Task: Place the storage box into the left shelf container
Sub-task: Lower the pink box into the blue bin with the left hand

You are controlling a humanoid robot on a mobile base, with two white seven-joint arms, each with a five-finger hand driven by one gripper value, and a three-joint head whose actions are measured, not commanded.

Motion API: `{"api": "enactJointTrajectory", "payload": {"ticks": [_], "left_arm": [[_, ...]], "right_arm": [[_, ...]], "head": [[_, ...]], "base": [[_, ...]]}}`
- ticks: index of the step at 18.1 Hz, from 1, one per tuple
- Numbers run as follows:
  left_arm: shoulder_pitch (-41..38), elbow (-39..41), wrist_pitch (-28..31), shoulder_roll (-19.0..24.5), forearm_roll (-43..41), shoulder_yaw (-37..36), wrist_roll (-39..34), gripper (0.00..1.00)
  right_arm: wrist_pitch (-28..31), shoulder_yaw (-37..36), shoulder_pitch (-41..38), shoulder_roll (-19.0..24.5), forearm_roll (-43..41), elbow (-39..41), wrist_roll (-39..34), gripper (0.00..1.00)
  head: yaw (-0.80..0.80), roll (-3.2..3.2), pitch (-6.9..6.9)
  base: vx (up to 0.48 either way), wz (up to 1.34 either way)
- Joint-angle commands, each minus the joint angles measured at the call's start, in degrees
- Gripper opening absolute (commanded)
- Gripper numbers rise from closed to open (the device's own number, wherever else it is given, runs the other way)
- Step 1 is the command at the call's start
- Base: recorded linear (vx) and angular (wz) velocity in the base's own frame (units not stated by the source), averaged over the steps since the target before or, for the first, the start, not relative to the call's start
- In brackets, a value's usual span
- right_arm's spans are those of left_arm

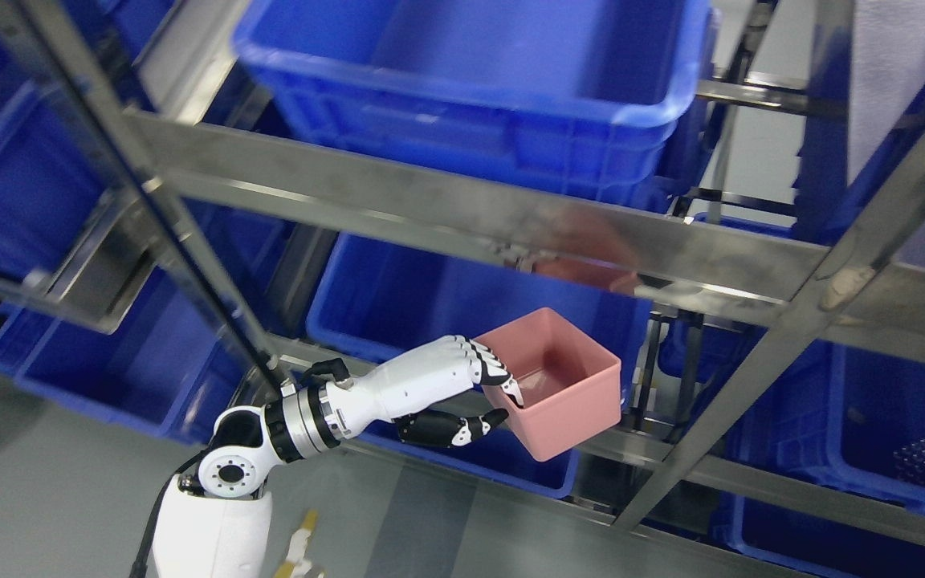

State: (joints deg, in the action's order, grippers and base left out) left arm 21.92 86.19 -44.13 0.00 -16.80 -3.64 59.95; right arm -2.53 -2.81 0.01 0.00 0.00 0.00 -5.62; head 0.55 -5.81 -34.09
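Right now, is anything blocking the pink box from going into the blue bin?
Nothing visible. The left robot hand holds the pink box right in front of the blue bin, below the steel shelf rail.

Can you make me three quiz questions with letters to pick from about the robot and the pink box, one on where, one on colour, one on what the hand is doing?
1. Where is the pink box?
A. On the floor
B. In the air in front of the metal shelf
C. On top of the highest bin

2. What colour are the big shelf bins?
A. Green
B. Yellow
C. Blue

3. What is the left hand doing?
A. Gripping the box's rim
B. Hanging open and empty
C. Pushing a bin

Answers:
1 B, the box hangs at the lower shelf level, touching only the hand.
2 C, every bin on the rack is blue.
3 A, fingers hook over the near wall and the thumb presses below.
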Motion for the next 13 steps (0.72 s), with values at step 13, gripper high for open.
{"api": "enactJointTrajectory", "payload": {"ticks": [13], "left_arm": [[1.4,-1.6,0.9,1.0,-22.8,13.4,-2.8,0.34]], "right_arm": [[0.0,0.0,-1.5,-1.0,-0.2,1.0,-9.9,1.0]], "head": [[0.0,0.0,0.0]], "base": [[0.121,-0.24]]}}
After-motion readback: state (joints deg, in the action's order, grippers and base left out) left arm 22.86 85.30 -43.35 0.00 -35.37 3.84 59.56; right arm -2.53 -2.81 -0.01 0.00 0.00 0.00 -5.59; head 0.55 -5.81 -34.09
